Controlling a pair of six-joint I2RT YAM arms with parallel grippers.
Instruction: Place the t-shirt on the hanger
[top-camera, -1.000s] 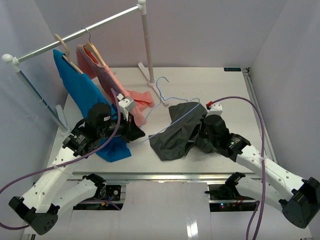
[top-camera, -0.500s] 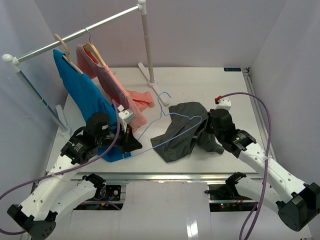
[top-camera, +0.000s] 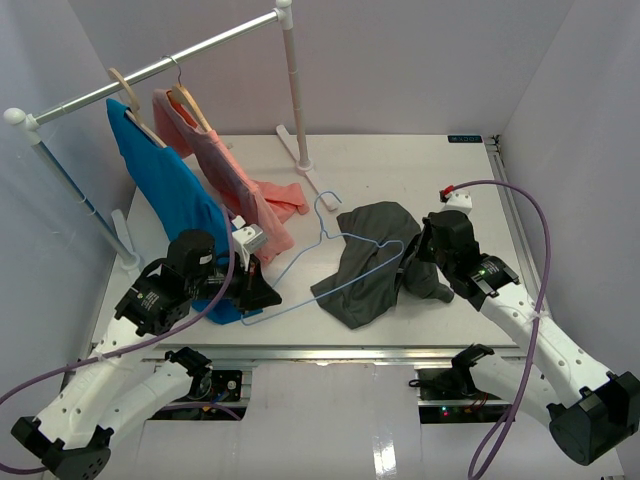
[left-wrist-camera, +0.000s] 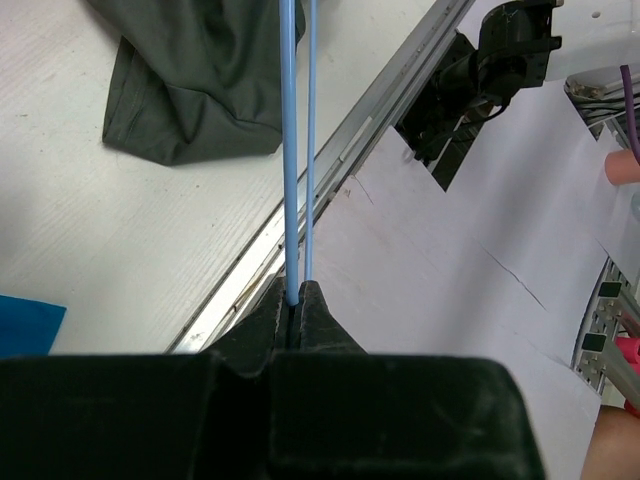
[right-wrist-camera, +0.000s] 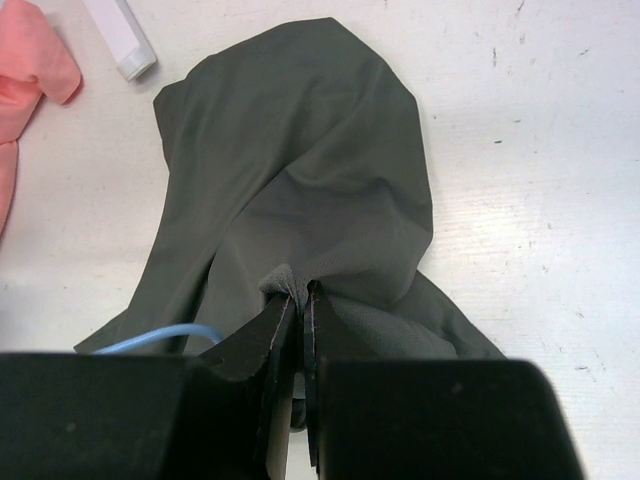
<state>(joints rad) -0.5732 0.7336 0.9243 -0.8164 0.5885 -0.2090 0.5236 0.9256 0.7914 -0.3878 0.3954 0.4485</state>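
Note:
The dark grey t-shirt (top-camera: 368, 265) lies bunched on the table right of centre. The light-blue wire hanger (top-camera: 321, 215) lies slanted across it, one arm over the cloth and its hook toward the rack. My left gripper (top-camera: 262, 298) is shut on the hanger's near-left corner. In the left wrist view its tips (left-wrist-camera: 298, 291) pinch the two blue wires of the hanger (left-wrist-camera: 291, 150), which run up to the t-shirt (left-wrist-camera: 200, 70). My right gripper (top-camera: 408, 263) is shut on a fold of the t-shirt (right-wrist-camera: 310, 170) at its tips (right-wrist-camera: 300, 290). A bit of the hanger (right-wrist-camera: 160, 334) shows at the left.
A clothes rack (top-camera: 160, 68) stands at the far left with a bright blue garment (top-camera: 165, 185) and a salmon-pink garment (top-camera: 225, 170) on wooden hangers. The blue one's hem reaches the table beside my left gripper. The rack's white post (top-camera: 296, 90) stands at the back centre. A metal rail (top-camera: 330, 350) lines the near edge.
My left gripper has drawn the hanger toward the near left. My right gripper has moved right and away with the shirt fold, but the shirt still lies bunched much as before.

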